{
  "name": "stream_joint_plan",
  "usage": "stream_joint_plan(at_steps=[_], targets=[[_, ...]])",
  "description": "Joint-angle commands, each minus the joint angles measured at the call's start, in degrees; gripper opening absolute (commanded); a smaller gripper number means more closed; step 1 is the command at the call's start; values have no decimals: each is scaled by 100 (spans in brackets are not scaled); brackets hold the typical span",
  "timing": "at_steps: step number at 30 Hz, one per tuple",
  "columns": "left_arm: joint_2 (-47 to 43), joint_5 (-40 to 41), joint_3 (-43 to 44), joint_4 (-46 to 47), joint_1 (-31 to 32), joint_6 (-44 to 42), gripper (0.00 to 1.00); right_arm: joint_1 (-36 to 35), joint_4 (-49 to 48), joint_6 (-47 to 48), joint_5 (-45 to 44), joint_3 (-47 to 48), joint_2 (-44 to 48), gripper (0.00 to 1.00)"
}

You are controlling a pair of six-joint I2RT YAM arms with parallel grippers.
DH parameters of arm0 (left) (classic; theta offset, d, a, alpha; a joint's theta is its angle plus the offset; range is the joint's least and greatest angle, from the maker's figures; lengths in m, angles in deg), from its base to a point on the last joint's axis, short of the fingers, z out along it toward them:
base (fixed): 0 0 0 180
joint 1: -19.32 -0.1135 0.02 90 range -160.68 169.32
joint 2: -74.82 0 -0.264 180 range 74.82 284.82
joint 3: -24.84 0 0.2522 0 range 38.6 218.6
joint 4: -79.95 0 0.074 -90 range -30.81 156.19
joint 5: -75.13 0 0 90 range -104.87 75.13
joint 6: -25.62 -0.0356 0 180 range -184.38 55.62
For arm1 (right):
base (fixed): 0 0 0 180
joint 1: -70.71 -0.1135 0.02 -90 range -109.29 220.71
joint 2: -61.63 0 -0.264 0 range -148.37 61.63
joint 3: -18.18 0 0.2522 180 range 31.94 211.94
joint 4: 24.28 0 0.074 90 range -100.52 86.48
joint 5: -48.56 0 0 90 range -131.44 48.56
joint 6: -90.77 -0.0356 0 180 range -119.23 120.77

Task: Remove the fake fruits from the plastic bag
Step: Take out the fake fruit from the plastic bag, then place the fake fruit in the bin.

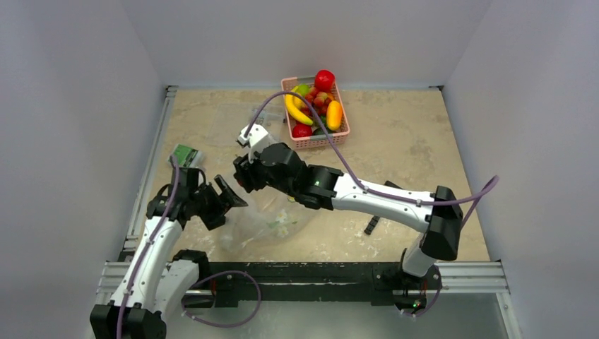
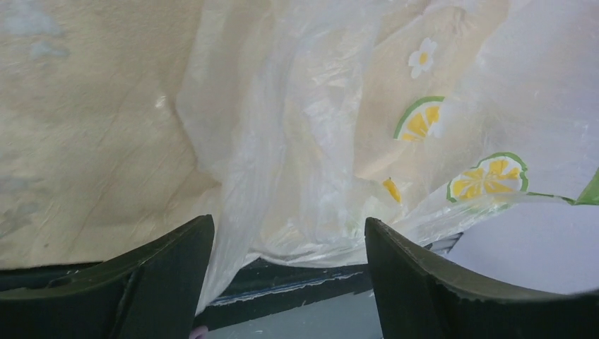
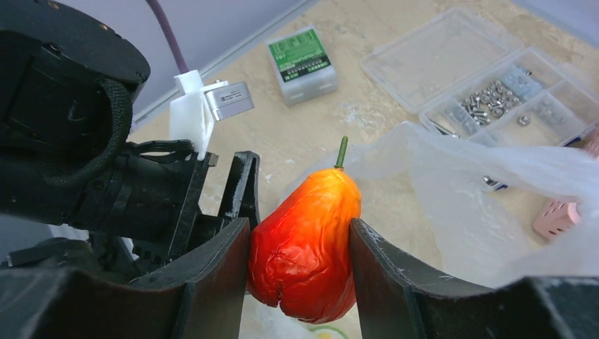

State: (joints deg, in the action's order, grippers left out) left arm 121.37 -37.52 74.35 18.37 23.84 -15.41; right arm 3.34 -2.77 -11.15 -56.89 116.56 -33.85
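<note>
Dark fingers of the right hand (image 3: 300, 229) fill the near part of the right wrist view, closed on a glossy red-orange fruit (image 3: 304, 247) shaped like a pear, one finger pressed to each side and its short green stem pointing away from the palm. Behind the fruit spreads the crinkly clear bag (image 3: 459, 183), and beyond that on the tabletop (image 3: 367, 120) lie a clear case (image 3: 487, 78) with small metal screws in its compartments and a small box (image 3: 301, 63) with a green label; the label's print is too small to read. From above, the right hand (image 1: 240, 173) hangs over the far left edge of the bag (image 1: 272, 219), which lies near the tabletop's (image 1: 395, 134) near edge, left of centre. The left hand (image 1: 229, 201) is at the bag's left side, close to the right hand. In the left wrist view the left hand (image 2: 288, 222) has its fingers spread wide, with folds of the bag (image 2: 318, 141) hanging between them. The film is printed with green-rimmed lemon slices (image 2: 487, 176) and a white daisy (image 2: 422, 58). At the far side stands a pink basket (image 1: 318, 143) holding other fruits (image 1: 324, 79) in red, orange-yellow and green beside a banana (image 1: 295, 109).
</note>
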Motion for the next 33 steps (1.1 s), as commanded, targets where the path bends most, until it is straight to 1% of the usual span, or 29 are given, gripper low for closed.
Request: stream_joint_plan(at_steps=[1, 3, 5, 8, 11, 12, 16, 19, 22, 28, 33], targets=[[-316, 936, 573, -1321, -29, 367, 82, 28, -344, 15, 119, 4, 556, 0], [-506, 1380, 813, -1742, -29, 454, 83, 23, -350, 15, 128, 39, 710, 0], [-689, 1868, 1078, -2092, -29, 530, 94, 31, -367, 34, 79, 102, 858, 0], [-894, 2585, 1509, -2449, -29, 488, 95, 50, -379, 127, -222, 218, 1048, 0], [-986, 2712, 1778, -2507, -29, 213, 95, 236, -382, 209, -570, 408, 1127, 0], [-989, 2665, 1872, -2507, -29, 112, 95, 366, -359, 194, -634, 481, 1128, 0], [-1028, 2220, 2152, -2410, -29, -316, 93, 1264, -304, -63, -708, 707, 1147, 0], [-1169, 1856, 2253, -2257, -29, -497, 93, 1935, -386, -176, -849, 754, 1137, 0], [-1323, 1551, 2294, -2042, -29, -636, 94, 2634, -513, -352, -772, 670, 978, 0], [-1353, 762, 2398, -1700, -27, -819, 98, 3689, -683, -703, -314, 590, 172, 0], [-1122, 406, 2459, -1698, -29, -968, 99, 4127, -585, -793, 70, 922, -848, 0]])
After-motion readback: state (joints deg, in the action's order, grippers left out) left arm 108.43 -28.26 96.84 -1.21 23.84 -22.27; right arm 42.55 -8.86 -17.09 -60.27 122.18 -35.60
